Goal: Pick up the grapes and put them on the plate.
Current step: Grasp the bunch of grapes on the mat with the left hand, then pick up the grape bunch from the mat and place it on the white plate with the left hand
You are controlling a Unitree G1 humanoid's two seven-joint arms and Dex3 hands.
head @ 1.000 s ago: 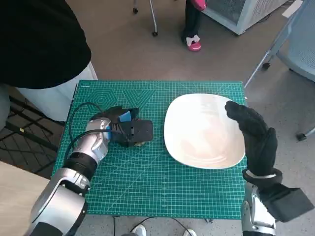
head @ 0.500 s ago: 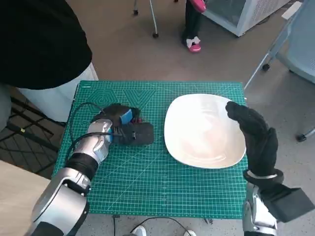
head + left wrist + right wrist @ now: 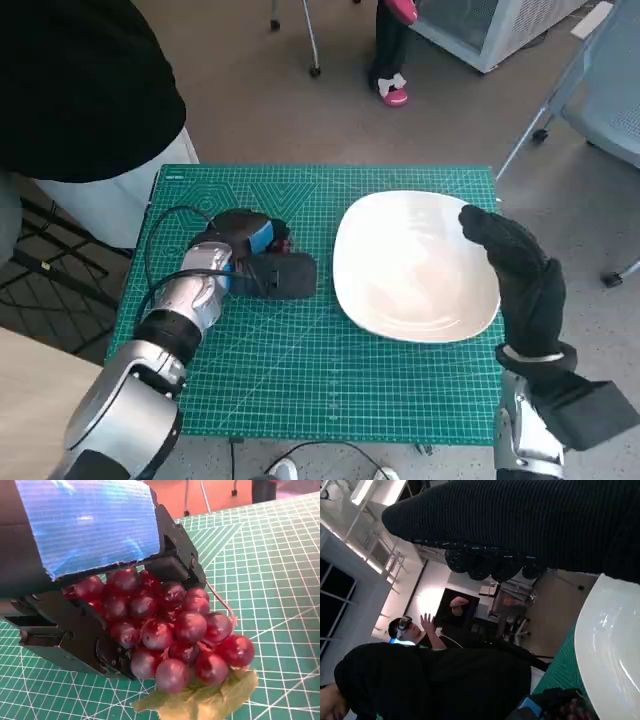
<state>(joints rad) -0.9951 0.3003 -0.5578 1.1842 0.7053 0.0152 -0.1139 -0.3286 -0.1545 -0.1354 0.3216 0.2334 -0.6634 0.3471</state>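
A bunch of dark red grapes [image 3: 172, 630] with a green leaf under it sits in the grip of my left hand [image 3: 262, 260], a little above the green mat. In the head view only a few grapes [image 3: 283, 241] peek out beside the blue tape. The white plate [image 3: 410, 270] lies on the right half of the mat, a short way right of that hand. My right hand [image 3: 515, 270] in its black glove hovers over the plate's right rim, holding nothing, fingers loosely extended. The right wrist view shows the glove [image 3: 520, 525] above the plate's edge [image 3: 610, 635].
The green cutting mat [image 3: 320, 390] covers the small table. A person in black stands at the table's far left corner [image 3: 80, 90]. Chair legs and another person's pink shoe [image 3: 395, 92] are on the floor beyond; a grey chair base [image 3: 600, 120] is at the right.
My left hand has lifted slightly and shifted right toward the plate with the grapes in its grip. The right hand has stayed put.
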